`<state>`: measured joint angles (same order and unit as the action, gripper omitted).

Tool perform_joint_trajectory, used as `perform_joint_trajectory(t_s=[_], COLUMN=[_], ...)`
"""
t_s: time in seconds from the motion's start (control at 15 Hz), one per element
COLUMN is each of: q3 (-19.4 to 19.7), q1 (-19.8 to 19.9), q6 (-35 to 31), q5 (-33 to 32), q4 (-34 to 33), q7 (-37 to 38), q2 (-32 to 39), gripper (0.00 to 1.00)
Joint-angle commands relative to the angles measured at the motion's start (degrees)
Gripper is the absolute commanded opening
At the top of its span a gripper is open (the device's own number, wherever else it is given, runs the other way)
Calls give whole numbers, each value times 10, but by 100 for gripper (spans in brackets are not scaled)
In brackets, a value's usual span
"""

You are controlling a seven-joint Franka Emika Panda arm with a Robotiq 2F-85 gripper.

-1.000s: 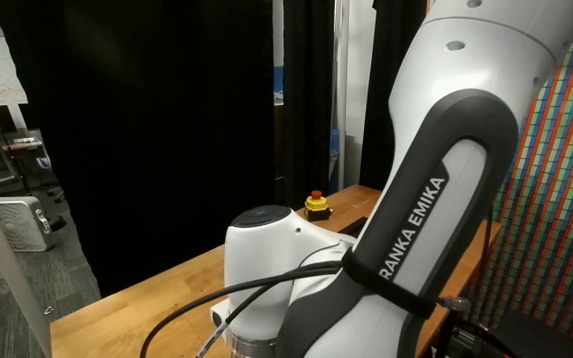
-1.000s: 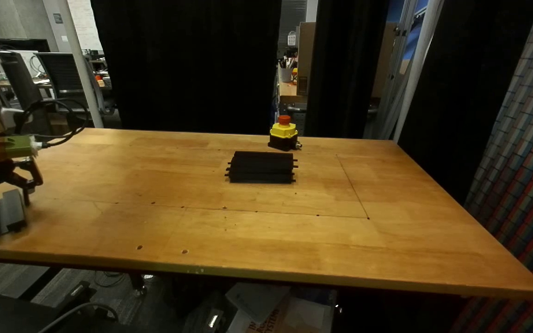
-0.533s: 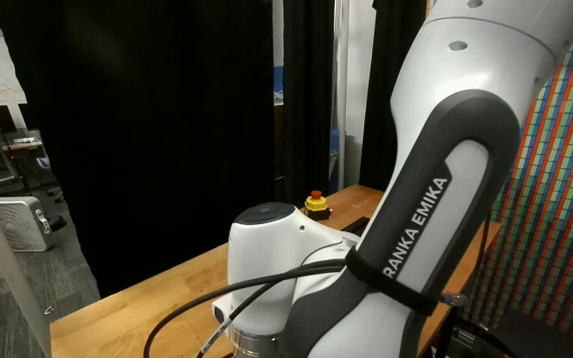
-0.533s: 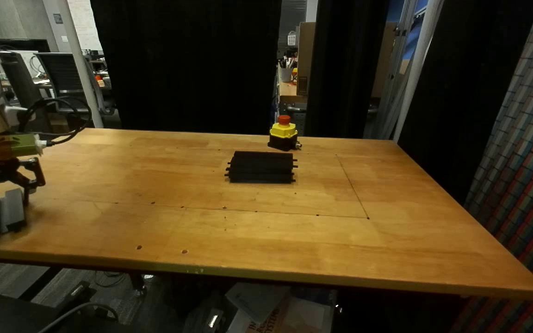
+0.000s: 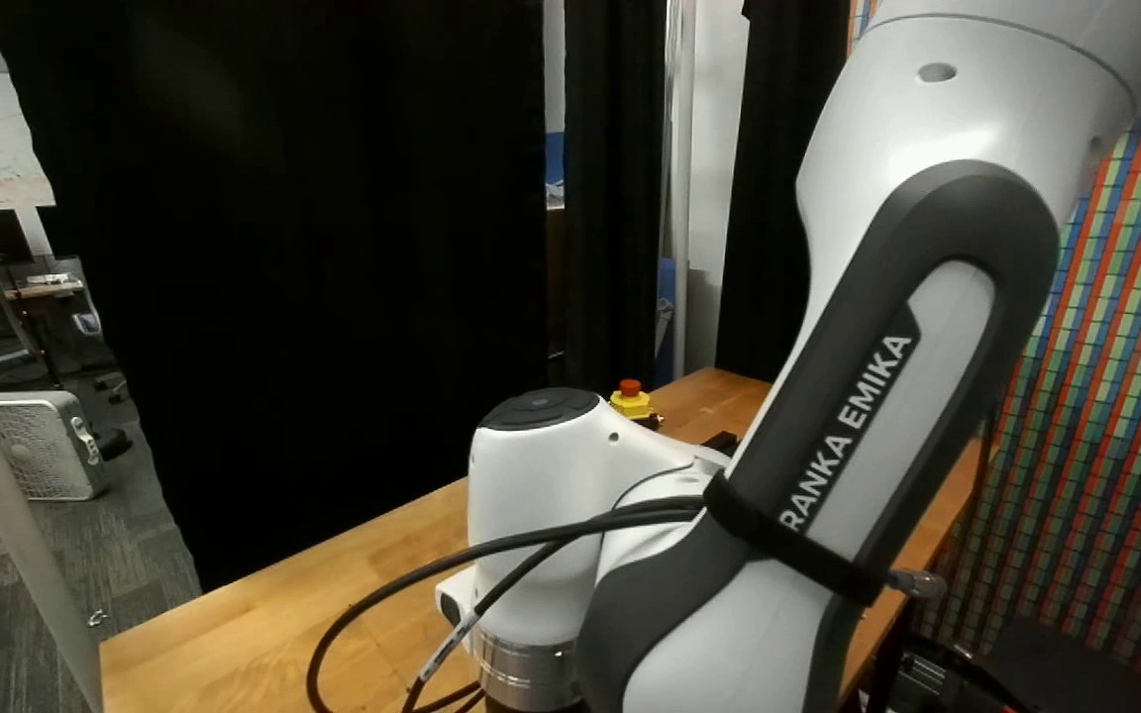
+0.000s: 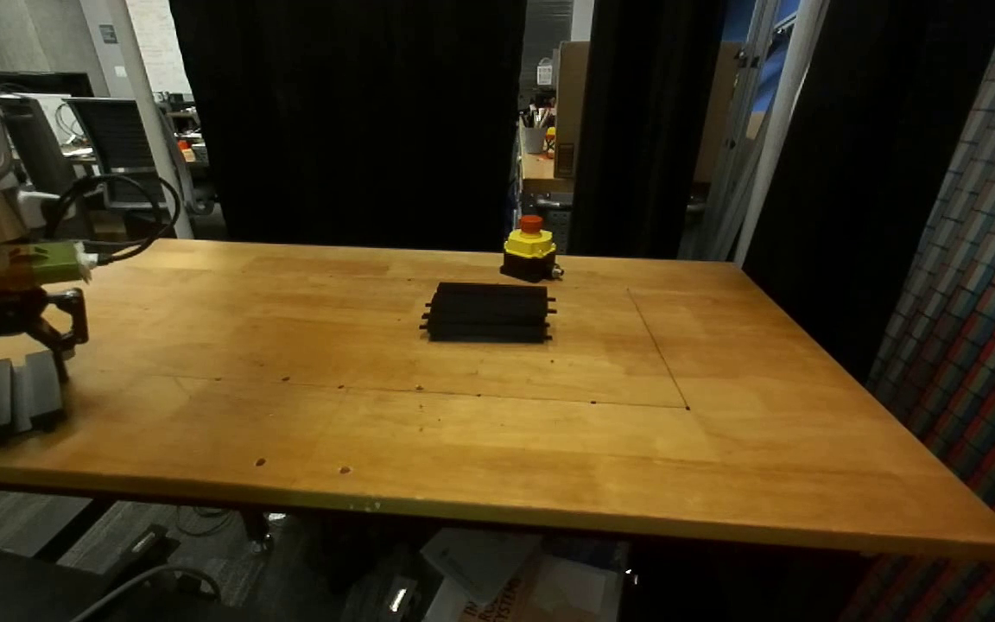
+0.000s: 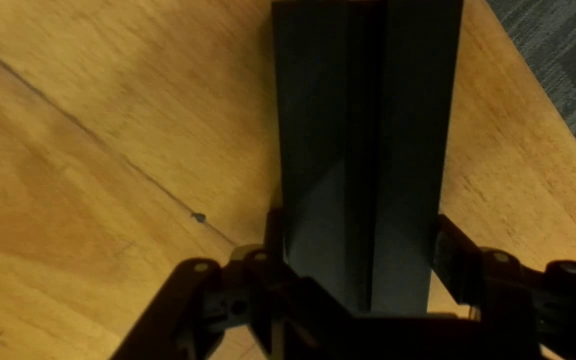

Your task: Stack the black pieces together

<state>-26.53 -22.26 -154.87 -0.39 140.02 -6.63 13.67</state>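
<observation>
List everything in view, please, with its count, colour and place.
Table: one, brown wood, in every view
Grouped black pieces: count unclear, black, mid-table
Held black pieces: one or two (unclear), black, near table's edge
Stop button: one, red, yellow and black, on table
Curtains: several, black, behind table
Patterned hanging: one, multicoloured, beside table
Cardboard box: one, brown, background
Box fan: one, whitish, background
Chair: at least one, dark, background
Arm: one, white and grey, beside table
Gripper: one, black, closed on held black pieces

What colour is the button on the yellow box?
The button is red, clearest in an exterior view.
</observation>
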Motion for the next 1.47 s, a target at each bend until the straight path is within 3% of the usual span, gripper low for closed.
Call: perform_joint_trajectory(t_s=[0.0,0.33,0.67,1.07,1.4], q3=[-1,50,153,249,288], q1=[35,80,113,163,194], q6=[56,189,277,255,230], q5=[22,26,-70,-173,-175], q4=[35,58,47,-8,-90], q7=[-51,-183,-327,-518,-666], q2=[-77,-185,-257,-236,-167], gripper=[46,46,46,46,46])
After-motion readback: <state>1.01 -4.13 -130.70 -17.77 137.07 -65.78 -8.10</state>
